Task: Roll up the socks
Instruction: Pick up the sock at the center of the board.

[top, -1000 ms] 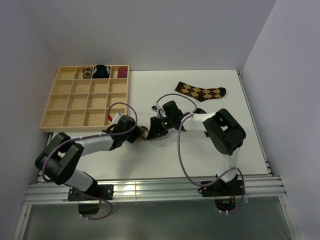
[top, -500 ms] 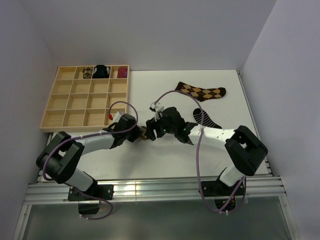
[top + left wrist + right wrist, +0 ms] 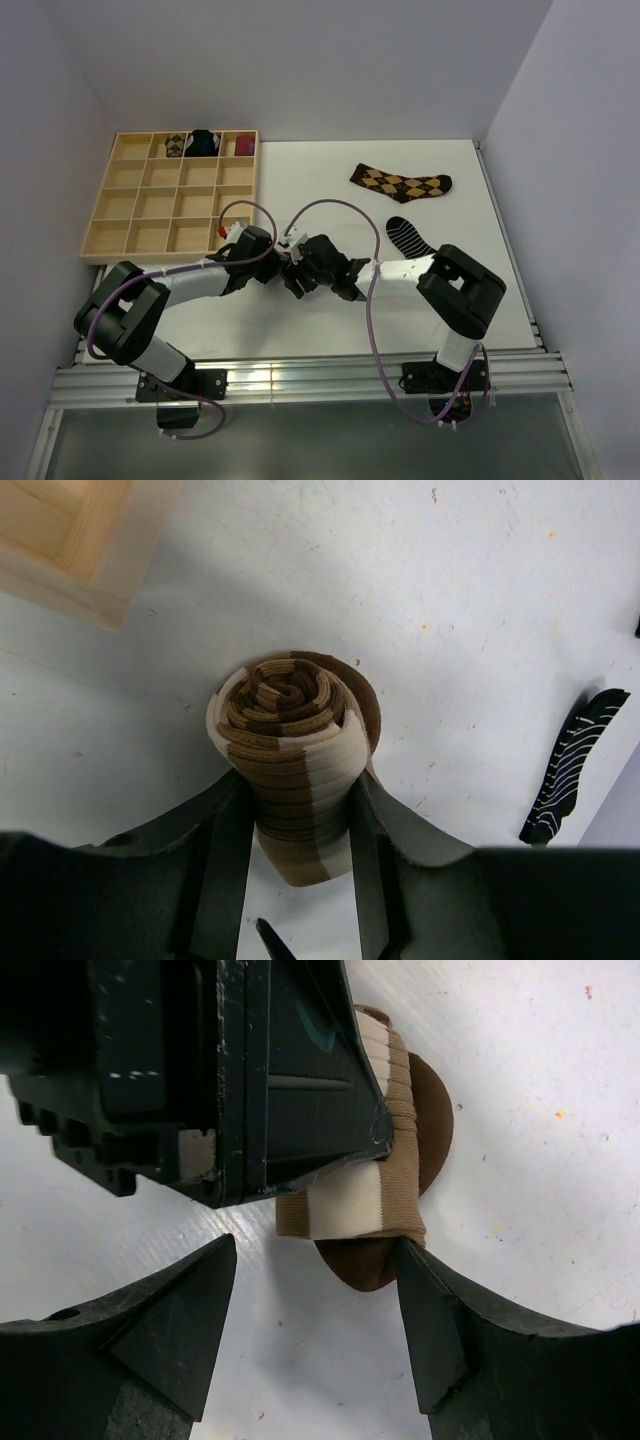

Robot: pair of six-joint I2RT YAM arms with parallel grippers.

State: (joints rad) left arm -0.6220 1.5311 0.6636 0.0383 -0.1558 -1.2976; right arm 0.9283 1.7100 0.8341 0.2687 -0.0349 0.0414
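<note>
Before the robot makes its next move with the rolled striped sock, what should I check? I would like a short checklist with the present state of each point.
1. The striped sock is rolled into a full spiral: ok.
2. The left hand grips the roll, one finger on each side: ok.
3. The right hand is open, its fingers apart about the roll's end: ok.
4. The loose cuff is tucked so that the roll holds by itself: cannot tell.
5. The argyle sock and the black sock are rolled: not ok, both lie flat on the table.
</note>
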